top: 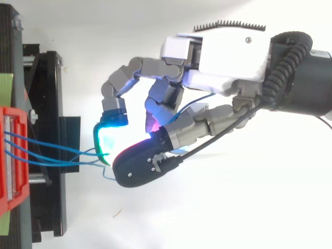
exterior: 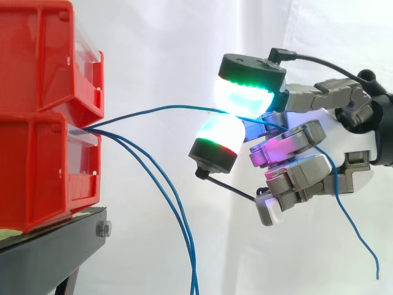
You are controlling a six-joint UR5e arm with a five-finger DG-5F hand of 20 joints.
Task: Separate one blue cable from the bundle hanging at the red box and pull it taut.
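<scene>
**Side view.** Right of the red bins (exterior: 43, 110), my robot hand (top: 228, 57) pinches one blue cable (exterior: 161, 108) between two glowing pads (exterior: 245, 93). The cable leaves the lower bin's front in a shallow arch. The other blue cables (exterior: 169, 206) droop from the same bin. Under the bins stands a black stand (exterior: 52, 249), and behind them hangs a white curtain (exterior: 178, 43).

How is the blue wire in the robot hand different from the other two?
The held cable runs almost level to the robot hand, pinched between fingertips; the two loose cables droop down untouched. The held cable's end dangles past the hand; the loose cables run off the bottom edge. All are thin, blue, from the red bin.
</scene>
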